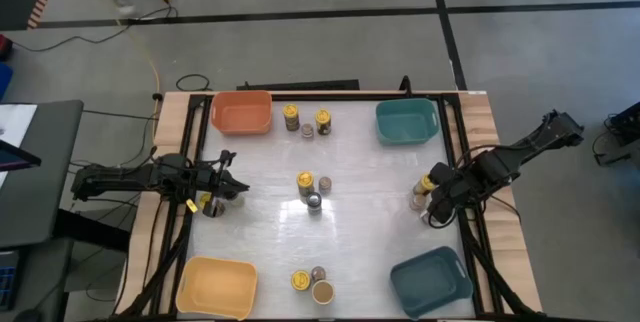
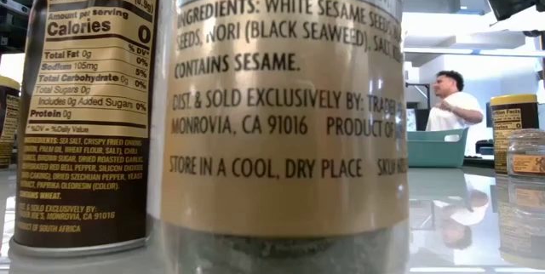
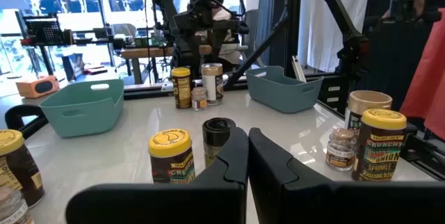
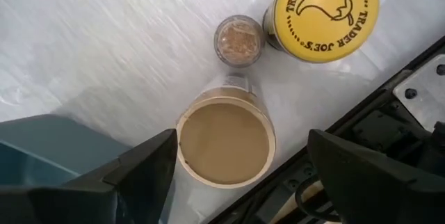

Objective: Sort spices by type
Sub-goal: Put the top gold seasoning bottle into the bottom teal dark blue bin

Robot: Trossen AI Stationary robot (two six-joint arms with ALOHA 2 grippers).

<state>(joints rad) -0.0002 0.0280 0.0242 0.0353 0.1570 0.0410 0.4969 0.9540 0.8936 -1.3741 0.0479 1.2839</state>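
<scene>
The right gripper [image 4: 240, 161] hangs over the wide tan-lidded cylindrical jar [image 4: 225, 142] at the white worktop's [image 1: 370, 182] right edge, fingers spread. It should drop straight, clearing the yellow-lidded dark jar [image 4: 325, 7] beside it. The left gripper [image 3: 248, 156], fingers closed and empty, waits left.

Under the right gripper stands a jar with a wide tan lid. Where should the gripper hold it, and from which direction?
Hold the tan-lidded jar by its round side wall just under the lid, coming straight down from above. It stands upright, and the right gripper is open with fingers either side of it. The small jar and yellow-lidded jar stand close behind, so a descent from above probably avoids them.
</scene>
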